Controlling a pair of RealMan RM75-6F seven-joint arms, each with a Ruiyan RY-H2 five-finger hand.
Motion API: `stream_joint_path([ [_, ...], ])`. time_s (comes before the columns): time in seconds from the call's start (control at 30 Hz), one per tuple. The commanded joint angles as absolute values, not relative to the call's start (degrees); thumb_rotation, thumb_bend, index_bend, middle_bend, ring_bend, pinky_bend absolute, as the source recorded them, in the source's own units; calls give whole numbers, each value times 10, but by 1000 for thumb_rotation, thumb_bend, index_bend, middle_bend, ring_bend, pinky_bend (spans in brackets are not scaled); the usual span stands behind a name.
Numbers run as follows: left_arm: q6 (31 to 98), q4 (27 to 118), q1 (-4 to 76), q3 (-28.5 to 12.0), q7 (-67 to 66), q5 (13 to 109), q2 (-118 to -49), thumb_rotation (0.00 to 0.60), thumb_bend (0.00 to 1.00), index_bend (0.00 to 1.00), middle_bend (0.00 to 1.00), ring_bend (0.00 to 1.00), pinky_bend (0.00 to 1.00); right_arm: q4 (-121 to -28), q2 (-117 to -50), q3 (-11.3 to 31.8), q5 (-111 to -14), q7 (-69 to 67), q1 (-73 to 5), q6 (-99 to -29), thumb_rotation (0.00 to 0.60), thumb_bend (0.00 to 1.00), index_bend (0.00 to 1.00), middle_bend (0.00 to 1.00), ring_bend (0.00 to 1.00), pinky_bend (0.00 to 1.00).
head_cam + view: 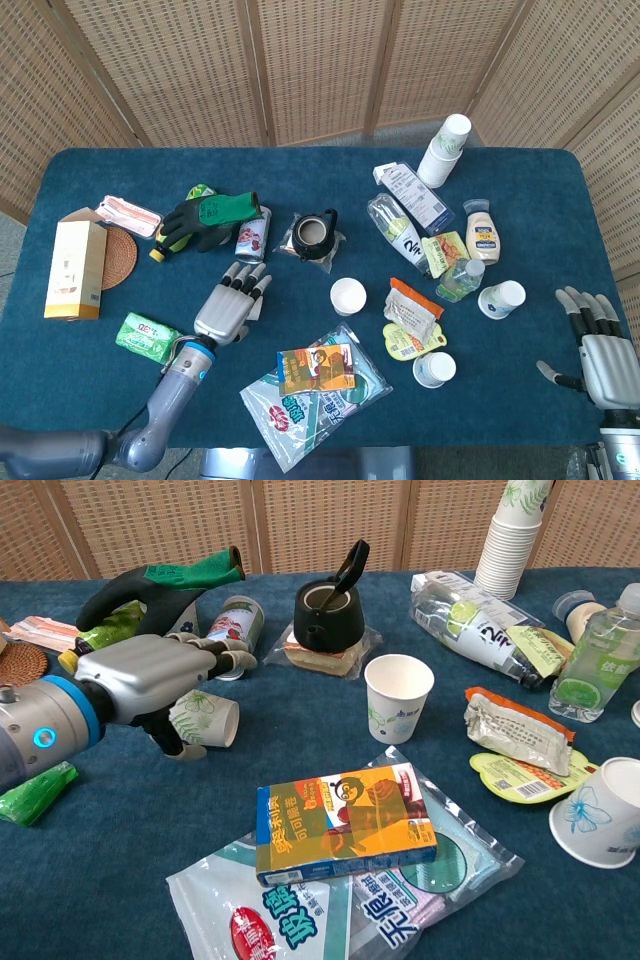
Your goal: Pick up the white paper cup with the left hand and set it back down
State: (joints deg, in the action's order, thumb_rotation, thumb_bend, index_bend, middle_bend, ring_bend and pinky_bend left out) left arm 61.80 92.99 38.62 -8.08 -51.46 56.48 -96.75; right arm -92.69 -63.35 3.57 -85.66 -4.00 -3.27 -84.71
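Note:
The white paper cup [210, 718] with a green flower print lies on its side on the blue table, mouth toward the left. My left hand [150, 680] lies over it, fingers stretched across its top and the thumb down at its near side; the fingers are not curled round it. From the head view the left hand [232, 305] hides the cup almost fully. My right hand [600, 350] is held above the table's near right corner with its fingers spread and nothing in it; the chest view does not show it.
Just beyond the cup lie a drink can [230, 630] and a black-and-green glove [160, 585]. An upright paper cup [399, 695] stands to the right, a black kettle [330, 610] behind it. A snack box [345, 820] on plastic bags lies in front.

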Motion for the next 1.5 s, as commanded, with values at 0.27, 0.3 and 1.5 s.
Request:
stream_joint_path([
  [0.27, 637, 907, 406, -78, -532, 547, -998, 600, 296, 37, 112, 84, 140, -927, -632, 36, -856, -43, -32, -848, 600, 84, 0, 0, 0, 0],
  [0.3, 640, 906, 407, -77, -534, 546, -1000, 600, 296, 52, 148, 115, 163, -927, -632, 36, -856, -44, -32, -848, 599, 85, 0, 0, 0, 0],
  [1.5, 684, 935, 357, -84, -169, 695, -986, 600, 307, 212, 464, 384, 319, -926, -635, 35, -855, -36, -34, -844, 600, 86, 0, 0, 0, 0],
])
